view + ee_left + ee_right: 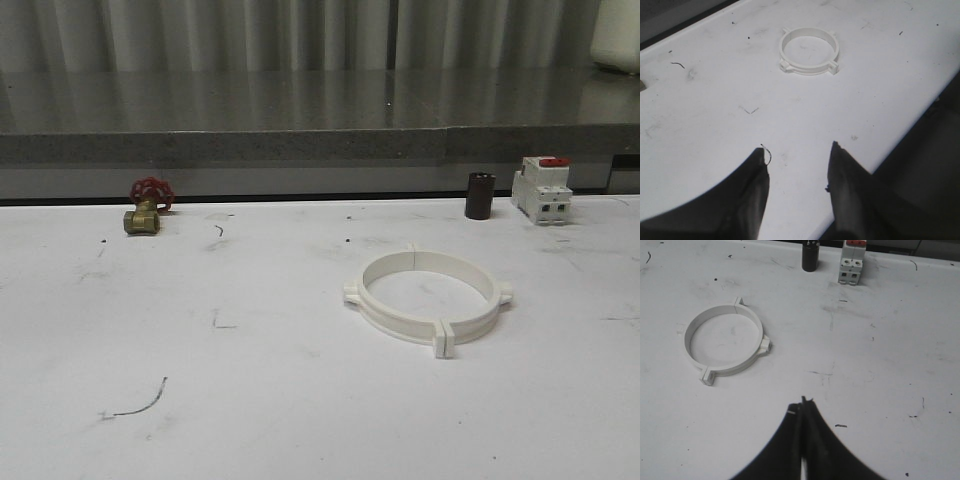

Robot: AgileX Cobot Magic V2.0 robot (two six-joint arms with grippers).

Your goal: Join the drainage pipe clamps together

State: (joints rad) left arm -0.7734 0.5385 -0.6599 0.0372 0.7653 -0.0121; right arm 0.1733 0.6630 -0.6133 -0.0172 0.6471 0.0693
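1. The right pincer (802,402) hangs above the white surface (880,365), its dark fingers pressed together with nothing between them.
2. The two clamps (724,342) lie joined as one ring at about ten o'clock from the pincer, well apart from it.
3. A dark cylinder (810,259) stands at twelve o'clock, far off.
4. A white breaker (852,264) with a red switch stands just beside the cylinder.

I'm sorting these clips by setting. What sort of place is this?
Probably a workshop or lab bench: a scuffed white table bearing plumbing and electrical parts, namely joined pipe clamps, a brass valve and a breaker.
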